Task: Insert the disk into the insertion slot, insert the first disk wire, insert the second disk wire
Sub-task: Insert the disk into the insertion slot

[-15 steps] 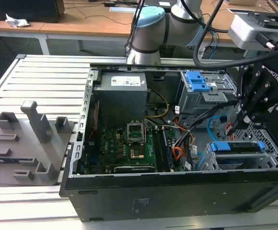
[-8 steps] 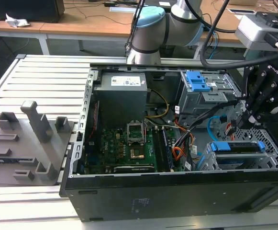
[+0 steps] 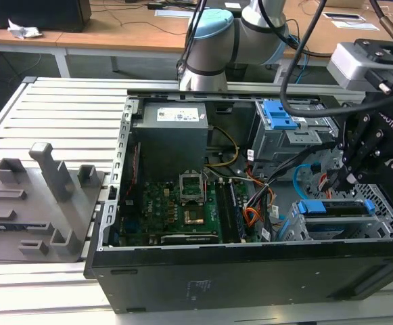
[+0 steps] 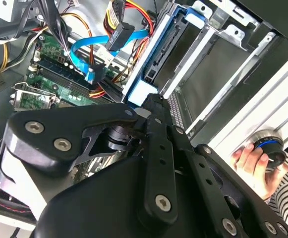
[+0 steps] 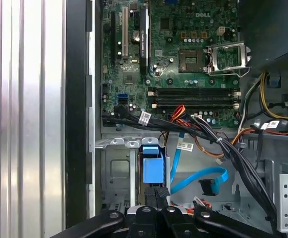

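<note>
Blue plastic frames the disk (image 3: 335,208), which lies inside the insertion slot (image 3: 387,211), the low grey cage at the exterior view's right end of the open computer case (image 3: 250,271). My end effector (image 3: 348,177) hangs just over that cage. In the first wrist view my end effector (image 5: 156,191) has its fingers pressed together with nothing pinched between them, and their tips sit right at the end of the disk's (image 5: 151,168) blue frame. I cannot tell whether they press on it. The second wrist view shows the same: my end effector's (image 4: 152,99) tips meet the near end of the disk (image 4: 161,42), which stands edge-on between the metal walls of the insertion slot (image 4: 218,54).

The second disk wire (image 5: 198,178) curls in a loop beside the cage, and its dark plug lies free, apart from the disk. In the second wrist view the second disk wire (image 4: 86,44) runs just behind the black plug of the first disk wire (image 4: 120,33), which hangs loose beside the cage, also apart from the disk.

A taller cage (image 3: 281,118) with a blue clip stands behind the low one. The case rests on a slotted metal table (image 3: 61,108), with a grey fixture (image 3: 40,196) well apart at the exterior view's left. A person's hand (image 4: 253,161) holds a round knob (image 4: 270,144) outside the case.
</note>
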### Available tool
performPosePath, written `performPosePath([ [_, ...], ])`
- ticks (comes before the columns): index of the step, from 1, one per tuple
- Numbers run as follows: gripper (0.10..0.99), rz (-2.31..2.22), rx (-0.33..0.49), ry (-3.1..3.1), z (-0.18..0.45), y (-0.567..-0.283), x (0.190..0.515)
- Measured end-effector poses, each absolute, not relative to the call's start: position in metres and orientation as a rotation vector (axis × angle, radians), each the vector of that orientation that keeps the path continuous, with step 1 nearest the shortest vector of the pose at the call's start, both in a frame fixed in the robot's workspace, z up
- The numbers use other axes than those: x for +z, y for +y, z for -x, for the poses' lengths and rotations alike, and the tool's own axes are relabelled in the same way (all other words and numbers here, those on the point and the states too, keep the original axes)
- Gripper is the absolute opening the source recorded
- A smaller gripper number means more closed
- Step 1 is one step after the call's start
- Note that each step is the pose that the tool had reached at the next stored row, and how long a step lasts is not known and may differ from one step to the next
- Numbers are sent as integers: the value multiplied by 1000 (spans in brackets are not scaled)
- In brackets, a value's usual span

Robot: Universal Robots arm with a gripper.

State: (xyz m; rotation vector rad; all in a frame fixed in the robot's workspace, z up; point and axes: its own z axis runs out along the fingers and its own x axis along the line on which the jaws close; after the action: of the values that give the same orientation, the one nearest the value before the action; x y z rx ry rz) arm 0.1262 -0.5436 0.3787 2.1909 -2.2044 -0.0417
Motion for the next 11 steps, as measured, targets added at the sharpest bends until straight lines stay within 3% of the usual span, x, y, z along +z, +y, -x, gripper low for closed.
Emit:
performPosePath([
  [11,106,-2191,-41,-2204,-134,-544,367],
])
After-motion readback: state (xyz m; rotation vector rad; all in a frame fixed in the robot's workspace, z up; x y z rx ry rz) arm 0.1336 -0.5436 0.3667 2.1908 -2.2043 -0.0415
